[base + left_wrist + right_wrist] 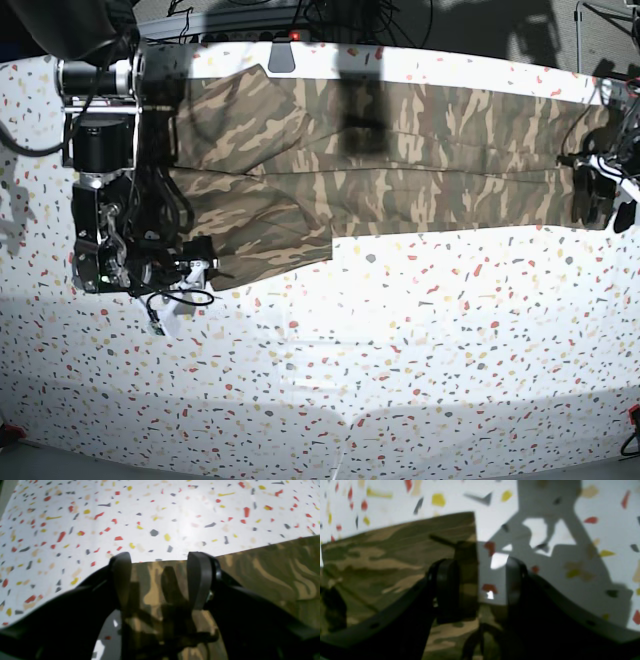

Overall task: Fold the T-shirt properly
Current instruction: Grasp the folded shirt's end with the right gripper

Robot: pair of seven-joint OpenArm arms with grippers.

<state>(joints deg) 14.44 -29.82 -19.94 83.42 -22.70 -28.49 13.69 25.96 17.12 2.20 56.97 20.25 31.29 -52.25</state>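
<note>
The T-shirt [400,160], in olive, brown and tan camouflage print, lies folded into a long band across the far part of the speckled white worktop [400,350], with one sleeve [265,240] jutting toward the near side at the right pincer's end. No label, brand mark or readable writing shows on the cloth in any view.

Right pincer [480,580]: fingers spread, nothing between them. A folded corner of the shirt lies under and just beyond its left finger [445,585]; the bare worktop, crossed by the arm's shadow, shows in the gap and beyond its right finger. In the base view this pincer [200,272] sits at the sleeve's edge.

Left pincer [160,580]: fingers [197,580] spread, holding nothing. The shirt's straight folded edge runs directly below and between the fingers, cloth extending to the pincer's right; beyond the fingertips only the worktop appears. In the base view this pincer [590,195] stands at the band's other end.
</note>
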